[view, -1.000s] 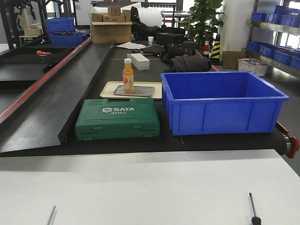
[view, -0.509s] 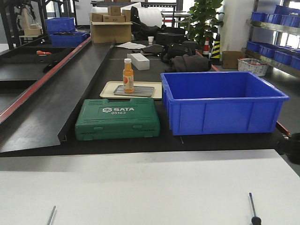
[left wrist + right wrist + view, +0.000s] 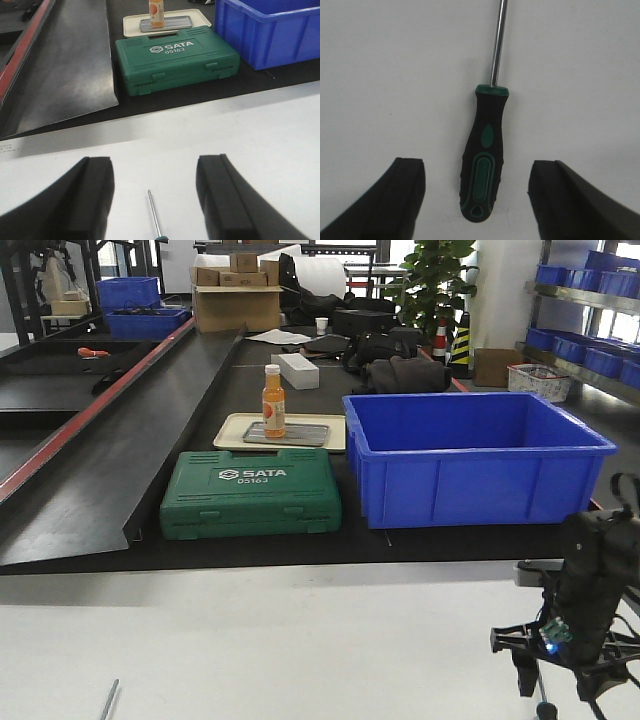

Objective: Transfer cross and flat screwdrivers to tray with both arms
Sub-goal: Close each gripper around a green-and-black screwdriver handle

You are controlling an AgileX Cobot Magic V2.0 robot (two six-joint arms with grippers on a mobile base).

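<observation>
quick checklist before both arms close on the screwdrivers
1. Right tool open: ok.
2. Right screwdriver handle centred in that opening: ok.
3. Left tool open: ok.
4. Left screwdriver lined up in that opening: ok, though only its shaft shows.
5. Left tool low enough to grip: cannot tell.
6. Tray located: ok, behind the green case.

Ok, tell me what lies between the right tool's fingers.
The screwdriver handle, lying on the white table, clear of both fingers; seen in the right wrist view.
</observation>
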